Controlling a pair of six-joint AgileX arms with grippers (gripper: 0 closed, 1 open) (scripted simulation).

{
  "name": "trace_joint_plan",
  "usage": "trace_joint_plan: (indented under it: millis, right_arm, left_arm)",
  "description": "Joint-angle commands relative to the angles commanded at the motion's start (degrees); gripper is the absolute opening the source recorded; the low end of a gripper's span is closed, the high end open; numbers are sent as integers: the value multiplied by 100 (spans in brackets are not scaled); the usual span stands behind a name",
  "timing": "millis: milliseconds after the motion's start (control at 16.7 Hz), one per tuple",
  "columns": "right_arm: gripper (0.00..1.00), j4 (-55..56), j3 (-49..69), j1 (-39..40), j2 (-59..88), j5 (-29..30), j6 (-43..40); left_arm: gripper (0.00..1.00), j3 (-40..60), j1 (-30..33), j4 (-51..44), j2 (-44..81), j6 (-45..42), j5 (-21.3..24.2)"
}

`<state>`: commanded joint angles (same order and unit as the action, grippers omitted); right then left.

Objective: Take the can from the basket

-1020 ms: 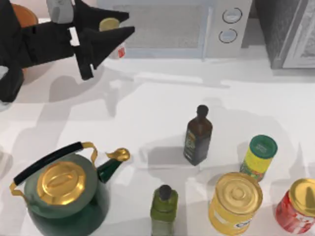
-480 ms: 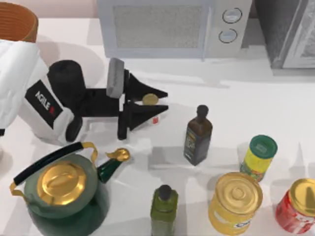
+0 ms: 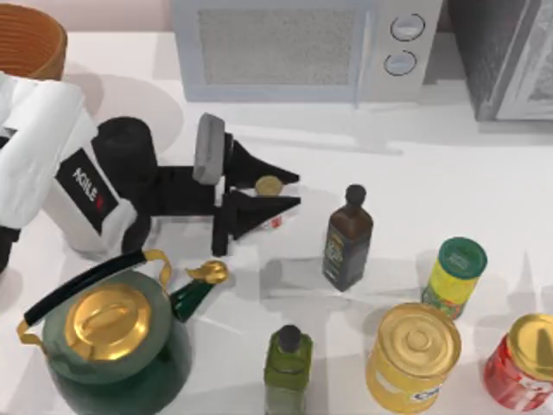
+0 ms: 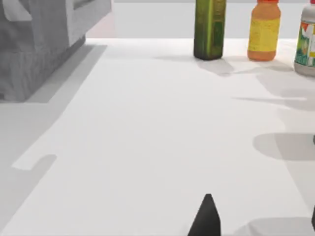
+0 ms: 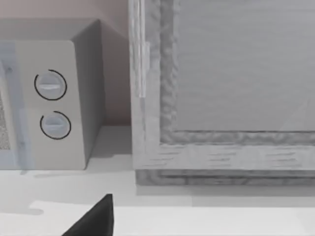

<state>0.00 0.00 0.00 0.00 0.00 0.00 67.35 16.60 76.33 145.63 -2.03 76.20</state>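
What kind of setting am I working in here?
Most likely a kitchen counter: a microwave stands at the back, with a green kettle and oil bottles on the white table.

basket (image 3: 30,39): woven wicker, rough; can (image 3: 269,185): dull gold metal top

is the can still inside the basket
No, the top view shows the can between the fingers of the left pincer out over the table, far from the basket at the back left corner.
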Motion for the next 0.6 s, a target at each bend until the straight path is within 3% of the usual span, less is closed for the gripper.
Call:
trace_joint_plan:
  millis: [600]
  right_arm:
    - [100,0,0,0,0,0,0]
  left_arm:
    - [83,0,0,0,0,0,0]
